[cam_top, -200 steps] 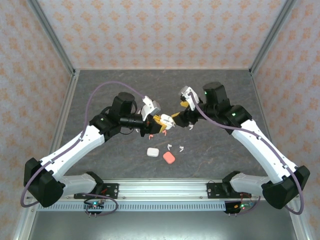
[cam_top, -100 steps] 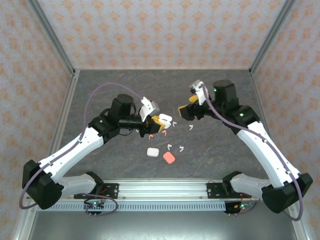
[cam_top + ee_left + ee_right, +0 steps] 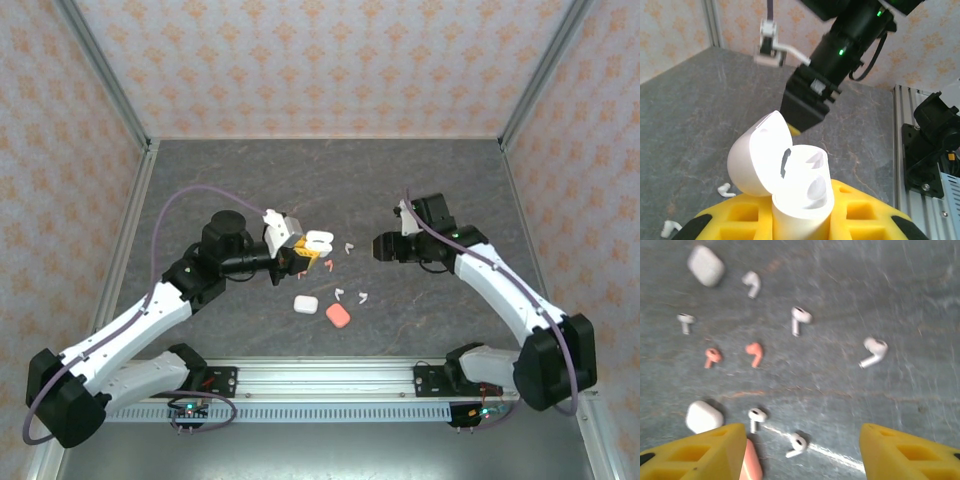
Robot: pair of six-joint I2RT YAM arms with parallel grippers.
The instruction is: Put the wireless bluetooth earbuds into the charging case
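beneath right gripper (image 3: 802,440), earbuds (image 3: 801,318) scattered loose, left gripper (image 3: 303,253) clamps open case (image 3: 802,187)

We find open table (image 3: 330,175) behind both arms. Between the left gripper (image 3: 303,254) and the right gripper (image 3: 381,246) the passage is narrow, and the held open charging case (image 3: 319,240) projects into it. Scattered earbuds (image 3: 801,316), a white case (image 3: 305,302) and a pink case (image 3: 338,315) obstruct the near ground.

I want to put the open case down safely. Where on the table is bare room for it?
The far strip of the table along the back wall is bare, also the stretch between the right arm and the right wall. The middle is crowded: earbuds, a white case and a pink case lie there.
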